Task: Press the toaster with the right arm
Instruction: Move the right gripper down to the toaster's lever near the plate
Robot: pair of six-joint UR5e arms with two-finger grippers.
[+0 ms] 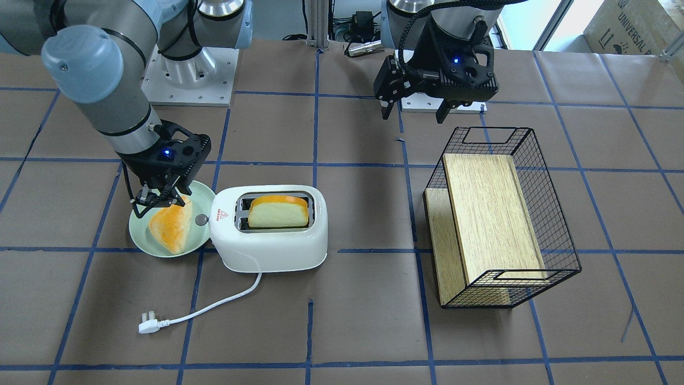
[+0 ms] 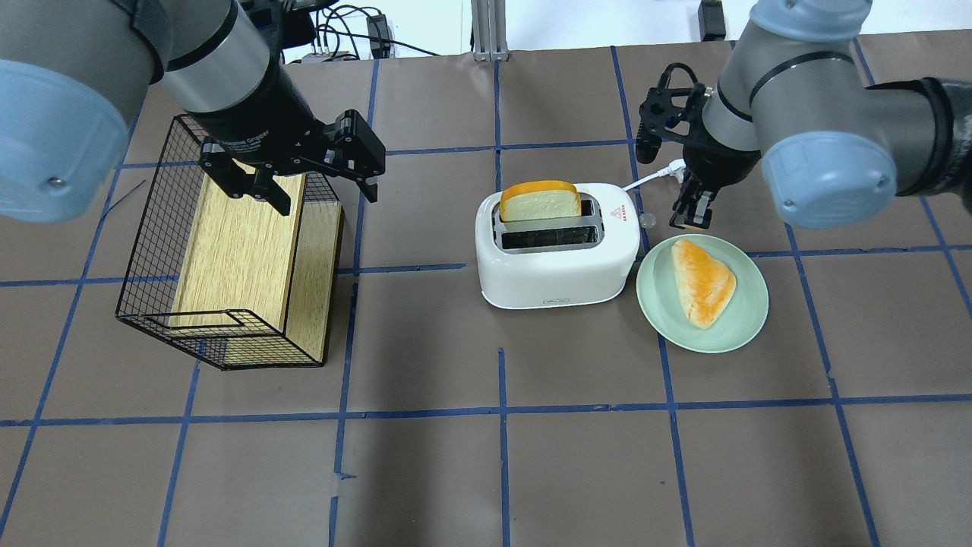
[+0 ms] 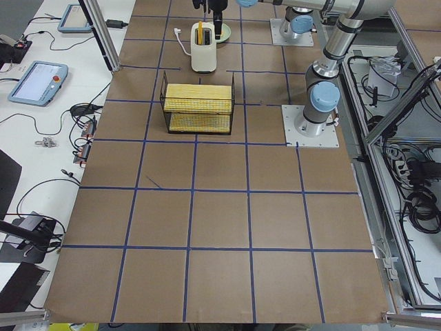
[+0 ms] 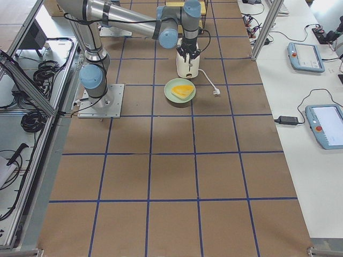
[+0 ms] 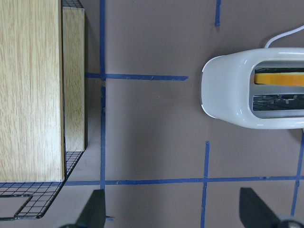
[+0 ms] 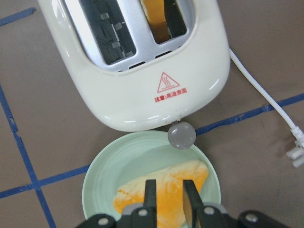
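The white toaster (image 1: 267, 235) stands mid-table, a bread slice (image 1: 278, 213) sticking up from one slot. It also shows in the overhead view (image 2: 558, 258) and in the right wrist view (image 6: 142, 80). Its grey lever knob (image 6: 181, 134) juts from the end with the red triangle, over the plate's rim. My right gripper (image 2: 691, 216) hangs just above and beside that knob without touching it, fingers slightly apart and empty, as the right wrist view (image 6: 169, 190) shows. My left gripper (image 2: 323, 194) is open and empty, above the near edge of the wire basket.
A pale green plate (image 2: 661, 304) with a bread piece (image 2: 702, 281) touches the toaster's lever end. The cord runs to a plug (image 1: 147, 325). A black wire basket (image 2: 152, 251) holding a wooden box (image 2: 235, 251) lies on the left arm's side.
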